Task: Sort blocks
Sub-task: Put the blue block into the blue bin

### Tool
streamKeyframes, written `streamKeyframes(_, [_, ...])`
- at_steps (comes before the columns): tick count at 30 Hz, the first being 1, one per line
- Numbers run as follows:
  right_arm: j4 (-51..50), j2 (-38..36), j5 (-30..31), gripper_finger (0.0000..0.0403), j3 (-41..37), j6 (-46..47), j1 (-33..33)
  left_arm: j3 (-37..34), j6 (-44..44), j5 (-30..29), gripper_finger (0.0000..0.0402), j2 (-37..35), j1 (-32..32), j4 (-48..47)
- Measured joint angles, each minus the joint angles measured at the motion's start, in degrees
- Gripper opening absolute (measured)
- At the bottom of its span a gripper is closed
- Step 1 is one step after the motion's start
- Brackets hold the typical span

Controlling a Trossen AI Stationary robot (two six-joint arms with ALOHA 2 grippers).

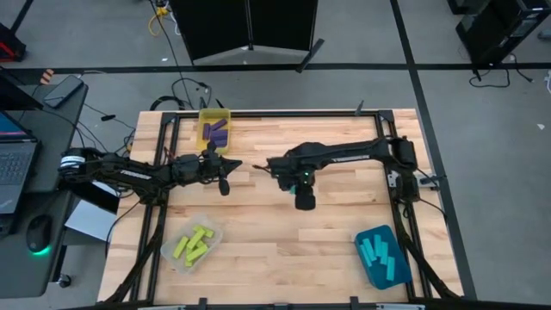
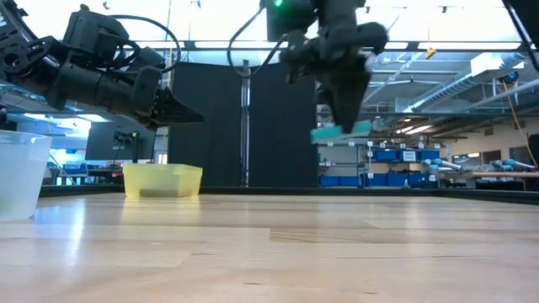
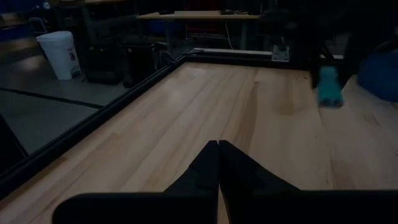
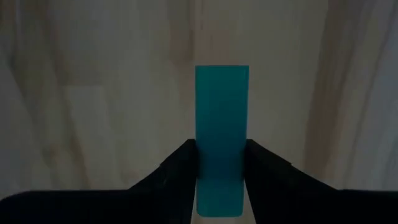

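My right gripper [image 4: 221, 163] hangs over the middle of the table [image 1: 303, 203] and is shut on one cyan-blue block [image 4: 221, 106]. The low view shows that block [image 2: 341, 131] well above the wood. My left gripper [image 3: 217, 149] is shut and empty, stretched out level above the table's left half [image 1: 225, 184], pointing toward the right arm. Purple blocks [image 1: 216, 131] lie in the yellow bin, yellow-green blocks [image 1: 195, 244] in the clear bin, and more cyan-blue blocks [image 1: 380, 252] in the teal bin. My right gripper pinches the cyan-blue block by its two long sides [image 4: 221, 155], toward one end, between the two fingers [image 4: 180, 165]. The fingers come from above, pointing down, and lie across the bar. The block is lifted clear of the table and sits roughly level, slightly tilted [image 2: 337, 132].
The yellow bin [image 1: 203, 114] stands at the far edge left of centre, the clear bin [image 1: 170, 251] near the front left, the teal bin [image 1: 376, 274] at the front right. Bare wood [image 1: 284, 250] lies between the bins. A black frame [image 1: 293, 113] rims the table.
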Motion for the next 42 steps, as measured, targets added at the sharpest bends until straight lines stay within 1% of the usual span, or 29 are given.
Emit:
streamKeyframes(3, [-2.06,-2.51,-0.10,0.0122,-1.86,5.29,2.41,0.00,0.00,0.00,0.0016,0.00,0.00,-0.02])
streamKeyframes(5, [-2.35,-5.08,-1.47,0.0122,-4.37,9.28,4.19,0.00,0.00,-0.01,0.0016,0.00,0.00,-0.02])
streamKeyframes(8, [-2.47,-9.72,-1.97,0.0121,-8.78,16.13,7.10,0.00,0.00,-0.02,0.0016,0.00,0.00,0.00])
streamKeyframes(12, [-2.26,-16.96,-1.97,0.0121,-15.54,28.97,11.46,0.00,0.02,-0.02,0.0016,0.00,0.00,-0.02])
streamKeyframes(14, [-2.25,-20.92,-2.06,0.0121,-18.63,37.26,14.31,0.00,-0.09,-0.18,0.0016,0.00,0.00,-0.07])
streamKeyframes(17, [-0.98,-27.05,-4.46,0.0121,-23.37,51.94,19.98,0.00,-1.85,-1.10,0.0016,0.00,-0.11,-0.24])
streamKeyframes(22, [6.52,-36.31,-4.71,0.0121,-31.09,80.93,33.27,0.00,-2.95,-1.18,0.0016,0.00,-0.21,-0.77])
streamKeyframes(25, [9.91,-38.98,-1.54,0.0121,-36.43,98.21,41.08,0.00,-2.91,-1.26,0.0016,0.00,-0.22,-0.57])
streamKeyframes(27, [12.07,-39.62,-0.87,0.0122,-40.01,106.92,44.70,0.00,-2.95,-1.49,0.0016,0.00,-0.22,-0.37])
streamKeyframes(29, [13.94,-39.71,-0.83,0.0122,-43.83,113.68,47.30,0.00,-2.98,-1.55,0.0016,0.00,-0.22,-0.37])
streamKeyframes(32, [18.88,-39.73,-0.83,0.0122,-48.57,120.38,49.52,0.00,-3.89,-1.60,0.0016,0.00,-0.22,-0.35])
streamKeyframes(37, [27.74,-39.71,-0.24,0.0122,-54.48,125.76,50.59,0.00,-3.97,-1.64,0.0016,0.00,-0.22,-0.31])
streamKeyframes(42, [28.68,-39.69,0.26,0.0122,-56.55,127.09,50.57,0.00,-3.96,-1.64,0.0016,0.00,-0.22,-0.28])
